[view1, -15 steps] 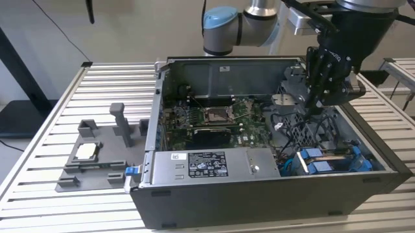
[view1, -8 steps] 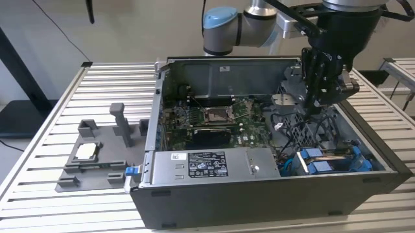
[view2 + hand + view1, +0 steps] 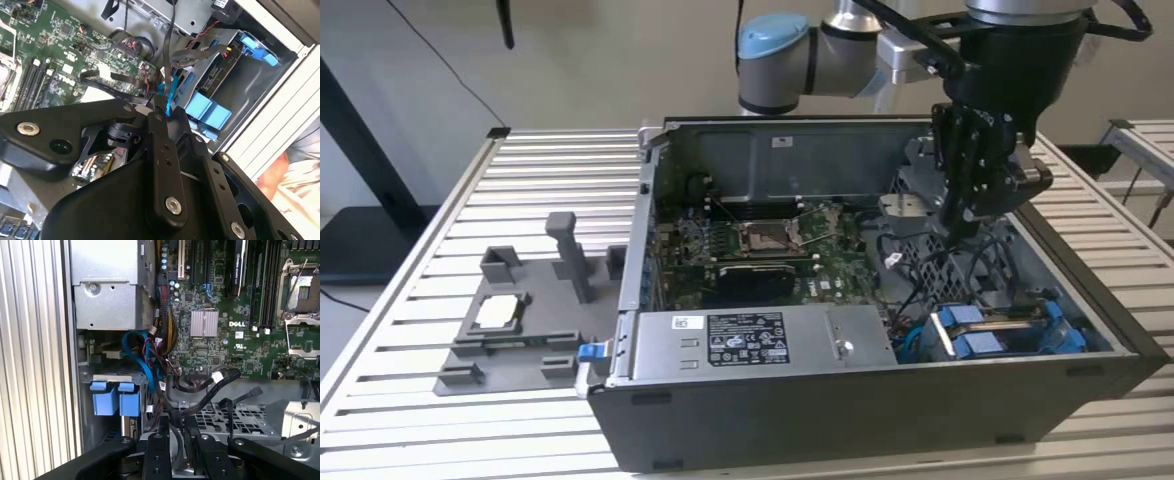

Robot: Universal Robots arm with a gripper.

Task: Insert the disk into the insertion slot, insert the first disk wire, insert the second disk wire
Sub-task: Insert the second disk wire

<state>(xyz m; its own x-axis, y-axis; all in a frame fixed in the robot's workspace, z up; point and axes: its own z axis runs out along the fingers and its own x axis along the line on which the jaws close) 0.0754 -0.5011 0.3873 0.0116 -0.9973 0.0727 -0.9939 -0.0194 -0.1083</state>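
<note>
The disk (image 3: 1003, 330), in its blue carrier, lies in the insertion slot (image 3: 923, 345) at the case's corner on the exterior view's right. Both wrist views show the carrier's blue tabs (image 3: 114, 398) (image 3: 205, 109). My gripper (image 3: 963, 228) hangs inside the case, above and behind the disk. Its fingers are shut on a black wire (image 3: 176, 437) that runs from the bundle beside the disk. In the second wrist view the fingertips (image 3: 159, 106) meet on that wire, with a blue cable (image 3: 168, 95) just beyond them. The blue cable (image 3: 145, 362) curves toward the disk.
A labelled silver power-supply box (image 3: 747, 345) fills the case's near side, and the green motherboard (image 3: 761, 250) lies behind it. A perforated metal plate (image 3: 225, 417) lies under the gripper. A grey fixture (image 3: 520, 320) stands on the slatted table (image 3: 400, 400). Part of a person (image 3: 300, 170) shows outside the case.
</note>
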